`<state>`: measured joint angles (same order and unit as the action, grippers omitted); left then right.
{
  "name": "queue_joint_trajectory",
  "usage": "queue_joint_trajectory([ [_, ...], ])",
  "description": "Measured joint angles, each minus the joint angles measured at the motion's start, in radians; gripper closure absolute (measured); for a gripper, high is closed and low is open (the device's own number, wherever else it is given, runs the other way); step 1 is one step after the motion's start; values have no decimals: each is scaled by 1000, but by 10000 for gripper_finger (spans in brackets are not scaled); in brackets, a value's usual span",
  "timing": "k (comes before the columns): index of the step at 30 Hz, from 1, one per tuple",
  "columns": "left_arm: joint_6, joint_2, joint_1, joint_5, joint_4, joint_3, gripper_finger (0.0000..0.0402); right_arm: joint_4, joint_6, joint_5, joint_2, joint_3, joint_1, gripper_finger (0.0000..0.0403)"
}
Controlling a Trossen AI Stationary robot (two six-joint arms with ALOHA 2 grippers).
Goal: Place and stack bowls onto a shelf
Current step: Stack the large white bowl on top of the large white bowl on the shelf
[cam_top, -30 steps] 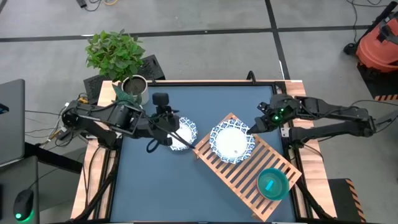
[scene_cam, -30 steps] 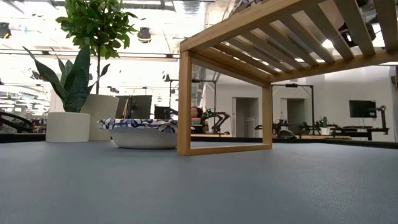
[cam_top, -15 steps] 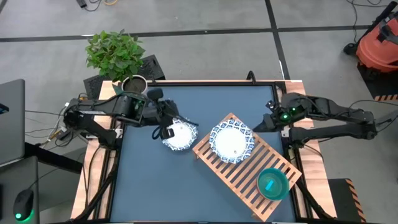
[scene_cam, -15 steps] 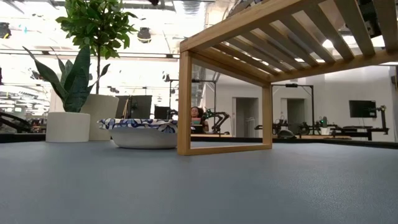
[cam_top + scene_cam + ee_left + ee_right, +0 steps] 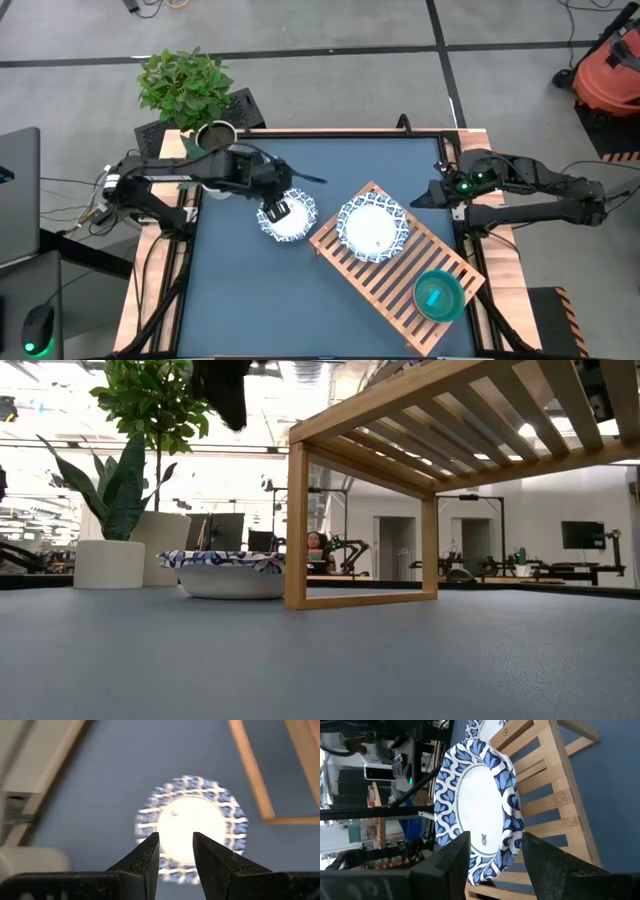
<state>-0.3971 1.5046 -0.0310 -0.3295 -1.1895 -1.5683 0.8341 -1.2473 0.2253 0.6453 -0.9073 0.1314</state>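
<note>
Now left tool [image 5: 273, 212] above bowl [image 5: 288, 217]

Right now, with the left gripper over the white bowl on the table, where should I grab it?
Grip the patterned rim of the white bowl, coming straight down from above. It sits upright on the table, beside the shelf, and its rim flares outward. The left gripper hangs above it, fingers apart.

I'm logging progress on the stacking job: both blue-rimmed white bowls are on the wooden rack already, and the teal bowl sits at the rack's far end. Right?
Not quite. Only one blue-rimmed white bowl is on the rack; the other white bowl sits on the blue table beside it, under the open left gripper. The high view shows this. The teal bowl is at the rack's end, as you said.
</note>
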Motion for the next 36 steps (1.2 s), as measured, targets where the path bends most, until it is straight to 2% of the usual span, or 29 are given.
queue_joint_trajectory([
  [3,-27,-27,-14,125,161,156,297,0,17,0,0,0,0,200],
  [5,-75,-52,-15,174,268,266,297,0,19,0,0,0,0,200],
  [9,-180,-108,-15,148,368,442,297,1,26,0,0,0,0,200],
  [11,-218,-130,-20,112,388,508,297,1,31,0,0,0,0,200],
  [14,-269,-147,-38,112,398,589,297,1,46,-2,0,0,0,200],
  [20,-299,-154,-63,158,498,694,297,2,51,-3,2,0,0,200],
  [29,-323,-153,-101,204,584,772,299,1,52,-3,2,0,0,200],
  [36,-323,-153,-117,220,597,793,352,2,60,-3,2,0,0,200],
])
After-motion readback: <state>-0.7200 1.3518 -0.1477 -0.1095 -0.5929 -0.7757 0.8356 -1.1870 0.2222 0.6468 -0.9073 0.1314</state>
